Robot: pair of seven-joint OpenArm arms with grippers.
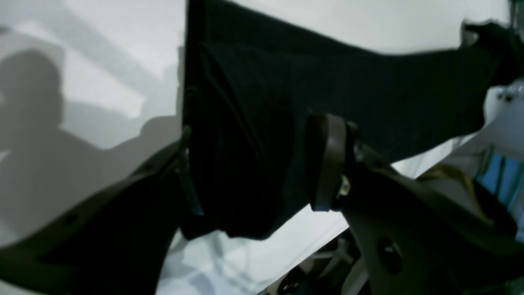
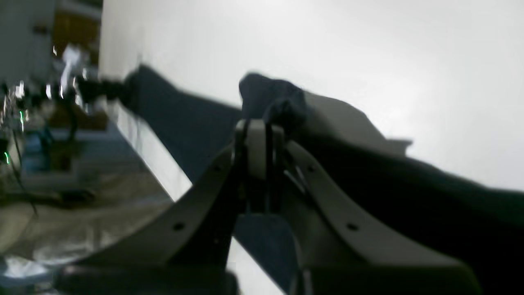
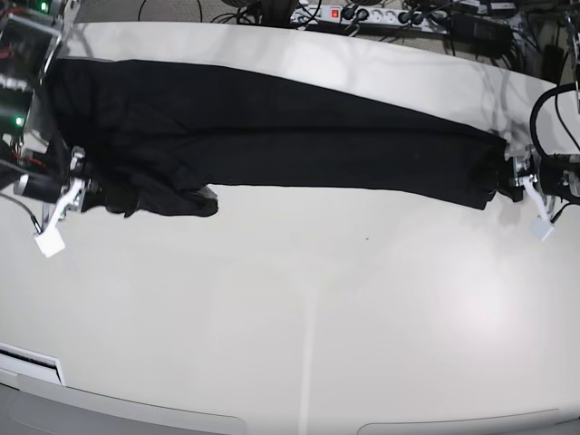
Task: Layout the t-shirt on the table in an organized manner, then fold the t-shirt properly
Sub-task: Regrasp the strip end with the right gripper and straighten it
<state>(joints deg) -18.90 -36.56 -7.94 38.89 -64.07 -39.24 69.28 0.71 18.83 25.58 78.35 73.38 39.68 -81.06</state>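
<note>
The t-shirt (image 3: 272,136) lies along the far part of the table (image 3: 317,317), stretched into a long dark band that serves here as the landmark. At the band's left end, in the base view, the right gripper (image 3: 80,186) sits against the cloth beside a loose bunched flap that sags toward the near side. The right wrist view shows its fingers (image 2: 258,139) pressed together with a pinch of dark fabric between and above them, so this gripper is judged to be clamped on the t-shirt's edge. The hold at this end is likely meant to move the fabric so that the garment can be drawn taut. From there the band runs rightward in a slight downward slant, mostly flat, with the bare table on its near side. At the band's right end the left gripper (image 3: 512,177) is above the cloth. The left wrist view shows its fingers (image 1: 327,159) standing wide apart with fabric lying on the table below, seen between them. That fabric is not gripped. Opposed placement at both ends suits spreading: the layout step appears to be in hand, and folding is not yet begun.
</note>
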